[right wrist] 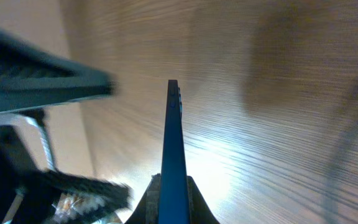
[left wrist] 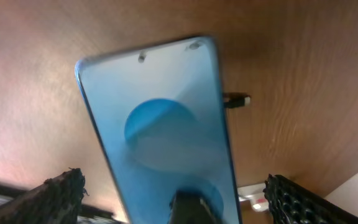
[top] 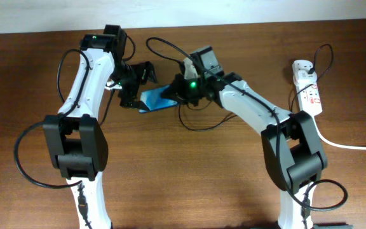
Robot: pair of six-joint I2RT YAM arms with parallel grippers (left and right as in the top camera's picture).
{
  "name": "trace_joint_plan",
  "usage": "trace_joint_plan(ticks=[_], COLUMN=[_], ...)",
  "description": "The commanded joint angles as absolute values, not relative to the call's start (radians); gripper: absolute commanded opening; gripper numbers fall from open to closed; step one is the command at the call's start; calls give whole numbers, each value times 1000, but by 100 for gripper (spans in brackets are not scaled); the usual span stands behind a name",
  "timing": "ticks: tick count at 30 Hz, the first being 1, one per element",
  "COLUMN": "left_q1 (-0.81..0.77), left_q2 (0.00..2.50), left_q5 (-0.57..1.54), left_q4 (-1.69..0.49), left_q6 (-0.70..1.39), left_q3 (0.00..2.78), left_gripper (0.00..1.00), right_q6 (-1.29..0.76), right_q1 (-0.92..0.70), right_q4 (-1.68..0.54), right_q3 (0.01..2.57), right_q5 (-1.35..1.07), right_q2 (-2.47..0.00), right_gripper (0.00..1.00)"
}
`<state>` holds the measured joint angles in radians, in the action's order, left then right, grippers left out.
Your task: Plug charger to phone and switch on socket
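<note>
blue glass first: the phone is held above the table with its broad face up, near the middle of the workspace between the two arms. the right gripper is clenched on the phone's lower part, its fingers pressing the two flat faces. the left gripper is released, its textured pads spread wide on either side of the phone and holding nothing. the charger shows only as a small plug tip on the wood just beside the phone's long edge; we cannot tell if it touches. the socket lies well apart at the right side of the table, with no gripper near it.

we judge that nothing holds the plug, so the left gripper must pick up a very small tip lying flat, and it could skid away or come up crooked. we cannot see the phone's port, so a blind push could miss it. a smooth phone pinched at one end could pivot or slip when the plug presses in.
</note>
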<state>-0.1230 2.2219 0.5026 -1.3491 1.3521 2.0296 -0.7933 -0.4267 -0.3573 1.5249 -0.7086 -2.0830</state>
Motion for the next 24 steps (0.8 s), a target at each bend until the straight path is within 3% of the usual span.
trace_joint_plan(ticks=[1, 5, 8, 13, 14, 16, 18, 20, 24], left_q1=[-118, -117, -117, -117, -117, -117, -117, -121, -167], left_q2=[2216, 2216, 2216, 2216, 2216, 2216, 2216, 2219, 2230], left_q5=[510, 603, 627, 717, 804, 1063, 1112, 1235, 1261], left_q4=[-1339, -1319, -1304, -1257, -1242, -1163, -1100, -1026, -859], left_q6=[939, 657, 588, 383, 337, 226, 226, 237, 459], left_q3=[2046, 2046, 2046, 2046, 2046, 2046, 2046, 2043, 2043], left_gripper=[99, 99, 99, 99, 99, 99, 99, 96, 94], right_q6=[-694, -609, -668, -1241, -1376, -1459, -1472, -1613, -1711], right_q1=[-352, -243, -184, -139, -162, -202, -206, -221, -318], right_q4=[-429, -516, -266, 457, 577, 644, 741, 741, 767], right_q3=[1537, 1470, 1150, 680, 616, 598, 599, 599, 634], right_q5=[-751, -799, -802, -672, -549, -372, -304, -212, 57], right_q2=[-2000, -1884, -1627, -1454, -1455, -1455, -1455, -1459, -1460], right_gripper=[4, 4, 4, 4, 4, 4, 4, 4, 4])
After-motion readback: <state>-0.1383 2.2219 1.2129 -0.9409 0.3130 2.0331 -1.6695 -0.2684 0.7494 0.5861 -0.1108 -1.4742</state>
